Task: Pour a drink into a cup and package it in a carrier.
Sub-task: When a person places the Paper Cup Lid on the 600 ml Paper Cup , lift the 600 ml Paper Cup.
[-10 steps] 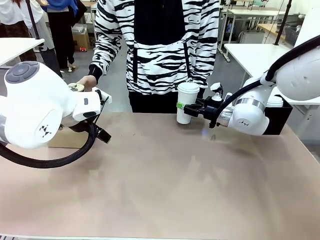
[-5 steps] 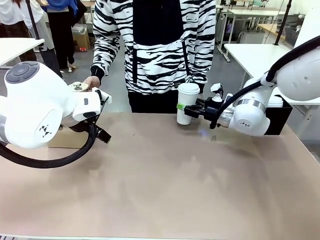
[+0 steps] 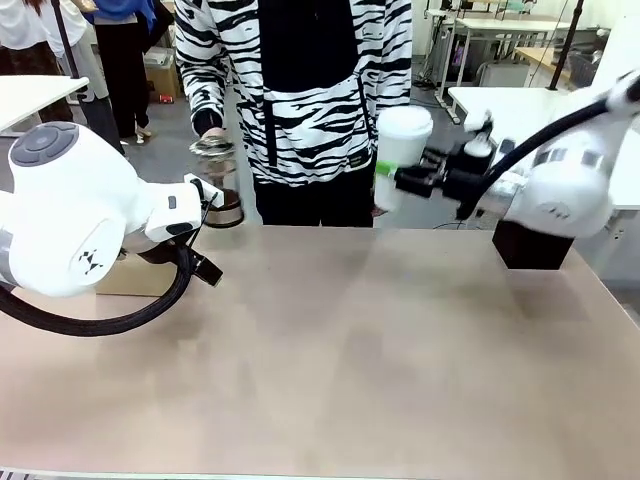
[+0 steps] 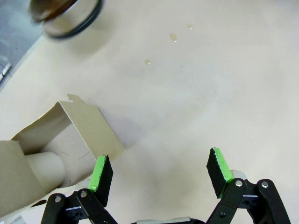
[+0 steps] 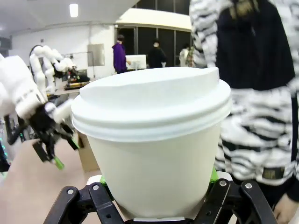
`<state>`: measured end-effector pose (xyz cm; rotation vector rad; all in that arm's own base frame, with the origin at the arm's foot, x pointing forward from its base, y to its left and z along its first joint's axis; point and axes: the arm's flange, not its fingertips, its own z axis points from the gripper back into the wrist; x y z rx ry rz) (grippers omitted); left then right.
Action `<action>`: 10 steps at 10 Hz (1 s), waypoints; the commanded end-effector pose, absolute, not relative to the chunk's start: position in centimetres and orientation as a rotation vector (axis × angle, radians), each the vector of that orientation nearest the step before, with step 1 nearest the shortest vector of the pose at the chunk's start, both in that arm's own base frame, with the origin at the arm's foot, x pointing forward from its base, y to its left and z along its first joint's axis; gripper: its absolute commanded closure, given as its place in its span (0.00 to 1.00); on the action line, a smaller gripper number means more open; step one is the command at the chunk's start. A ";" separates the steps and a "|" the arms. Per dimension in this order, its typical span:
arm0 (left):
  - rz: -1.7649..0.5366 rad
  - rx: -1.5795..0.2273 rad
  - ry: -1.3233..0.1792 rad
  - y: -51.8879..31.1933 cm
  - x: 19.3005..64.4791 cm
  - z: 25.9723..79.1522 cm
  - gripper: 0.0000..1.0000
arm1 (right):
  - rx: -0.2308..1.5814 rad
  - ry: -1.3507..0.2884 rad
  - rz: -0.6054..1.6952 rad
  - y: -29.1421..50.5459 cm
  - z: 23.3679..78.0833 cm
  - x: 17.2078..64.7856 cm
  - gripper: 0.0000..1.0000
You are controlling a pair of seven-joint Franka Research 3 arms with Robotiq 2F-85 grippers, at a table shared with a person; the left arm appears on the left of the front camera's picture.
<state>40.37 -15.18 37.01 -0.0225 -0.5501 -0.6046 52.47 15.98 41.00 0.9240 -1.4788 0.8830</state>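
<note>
The right tool (image 3: 392, 182) pinches the tapered, lidded paper cup (image 5: 154, 140). The left tool (image 4: 161, 170) stands spread beside the cardboard carrier (image 4: 70, 135).

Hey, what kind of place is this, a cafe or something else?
Most likely a robotics lab, not a cafe: the right gripper holds the lidded cup at a plain table, white work tables stand behind the person, and other people stand in an open hall.
</note>
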 end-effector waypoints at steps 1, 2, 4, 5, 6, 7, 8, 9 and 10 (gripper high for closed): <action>-0.604 -0.024 -0.550 -15.1 40.3 37.0 0.00 | 0.902 -1.450 0.893 16.4 46.9 49.5 0.19; -0.604 -0.024 -0.550 -15.1 40.3 37.0 0.00 | 0.921 -1.422 0.887 16.3 49.8 48.0 0.19; -0.604 -0.024 -0.550 -15.1 40.3 37.0 0.00 | 0.957 -1.398 0.866 15.8 54.5 45.9 0.19; -0.604 -0.024 -0.550 -15.1 40.3 37.0 0.00 | 0.961 -1.389 0.862 15.8 56.0 45.5 0.19; -0.604 -0.024 -0.550 -15.1 40.3 37.0 0.00 | 0.957 -1.386 0.865 15.7 57.1 45.4 0.19; -0.604 -0.024 -0.550 -15.1 40.3 37.0 0.00 | 1.016 -1.354 0.862 15.7 57.1 45.1 0.19; -0.604 -0.024 -0.550 -15.1 40.3 37.0 0.00 | 0.959 -1.421 0.876 16.0 56.5 45.2 0.19; -0.604 -0.024 -0.550 -15.1 40.3 37.0 0.00 | 0.959 -1.421 0.876 16.0 56.5 45.2 0.19; -0.604 -0.024 -0.550 -15.1 40.3 37.0 0.00 | 0.959 -1.421 0.876 16.0 56.5 45.2 0.19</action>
